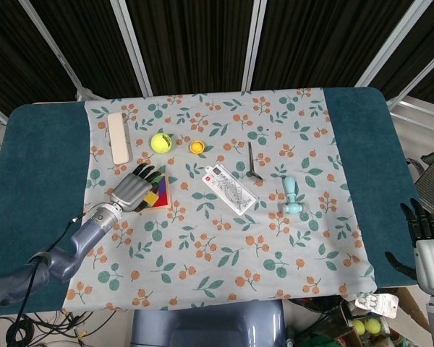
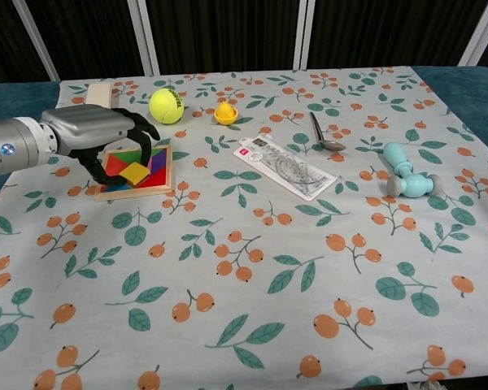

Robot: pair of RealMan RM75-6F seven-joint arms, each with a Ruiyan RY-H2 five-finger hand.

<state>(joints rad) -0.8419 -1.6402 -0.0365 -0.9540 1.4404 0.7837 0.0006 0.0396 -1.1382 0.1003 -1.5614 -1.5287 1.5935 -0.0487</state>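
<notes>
Left hand (image 2: 98,138) arched over the wooden-framed puzzle of coloured tiles (image 2: 138,171), far-left on the floral cloth (image 2: 252,268).
I see my fingers pinching the yellow square tile just above the puzzle; a careless pull could scatter tiles or nudge the yellow tennis ball (image 2: 166,105) just beyond.

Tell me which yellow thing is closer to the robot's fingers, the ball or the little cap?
The tennis ball. It lies just beyond the left hand over the coloured puzzle; the small yellow cap sits further right.
</notes>
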